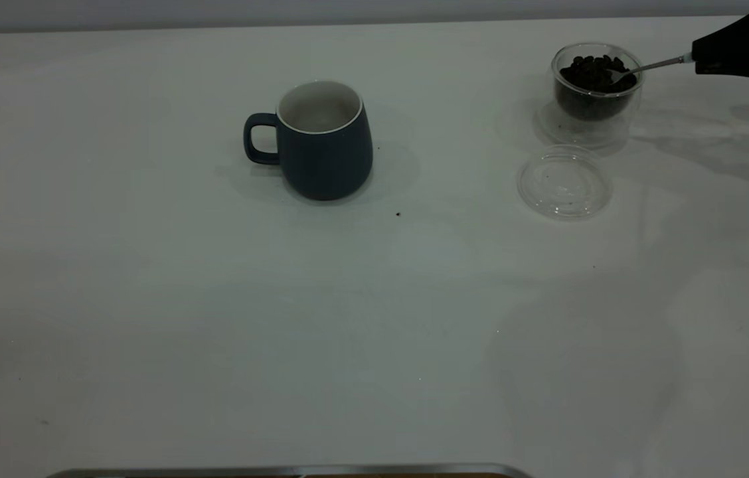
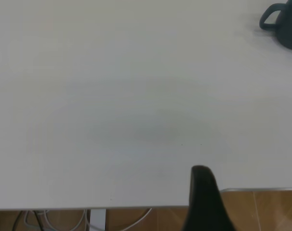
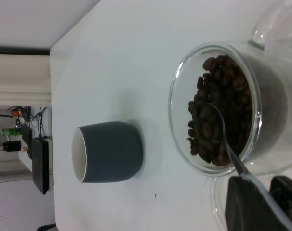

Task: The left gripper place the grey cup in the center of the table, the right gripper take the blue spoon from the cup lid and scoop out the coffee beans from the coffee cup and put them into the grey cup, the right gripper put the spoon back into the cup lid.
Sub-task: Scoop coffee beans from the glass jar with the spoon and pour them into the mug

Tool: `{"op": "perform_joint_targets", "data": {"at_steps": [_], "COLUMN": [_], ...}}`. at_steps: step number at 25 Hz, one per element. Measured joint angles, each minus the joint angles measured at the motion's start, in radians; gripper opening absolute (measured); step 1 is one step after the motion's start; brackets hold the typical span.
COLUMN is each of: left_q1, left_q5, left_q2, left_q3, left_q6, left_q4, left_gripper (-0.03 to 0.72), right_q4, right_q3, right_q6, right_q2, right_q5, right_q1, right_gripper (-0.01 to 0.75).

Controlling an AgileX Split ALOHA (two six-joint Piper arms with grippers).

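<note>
The grey cup [image 1: 325,143] stands upright near the middle of the table [image 1: 215,299], handle toward the left; it also shows in the left wrist view [image 2: 285,24] and the right wrist view [image 3: 110,151]. At the back right, the coffee cup [image 1: 595,86] holds coffee beans [image 1: 592,72]. My right gripper [image 1: 696,60] is shut on the blue spoon [image 1: 657,66], whose bowl [image 3: 218,122] rests among the beans [image 3: 223,96]. The cup lid [image 1: 564,182] lies just in front of the coffee cup. Only one finger [image 2: 204,192] of my left gripper shows, far from the grey cup, with nothing held.
A dark speck [image 1: 398,214] lies on the table in front of the grey cup. A metal strip [image 1: 281,471] runs along the near table edge. In the left wrist view the table edge, wooden floor [image 2: 266,211] and cables [image 2: 64,219] show.
</note>
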Motion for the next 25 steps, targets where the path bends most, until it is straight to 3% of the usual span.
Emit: {"op": "perform_joint_targets", "data": {"at_steps": [25], "left_q1": [0.0], "left_q5": [0.0], "left_q2": [0.0], "left_q3": [0.0], "left_q6": [0.001], "left_q4": [0.0], "left_gripper": [0.555], "right_q4": [0.046], "right_q3": [0.0], "right_q6": [0.085], "right_q2": [-0.019], "right_q5": [0.006], "right_q1": [0.016], "right_gripper": [0.096]}}
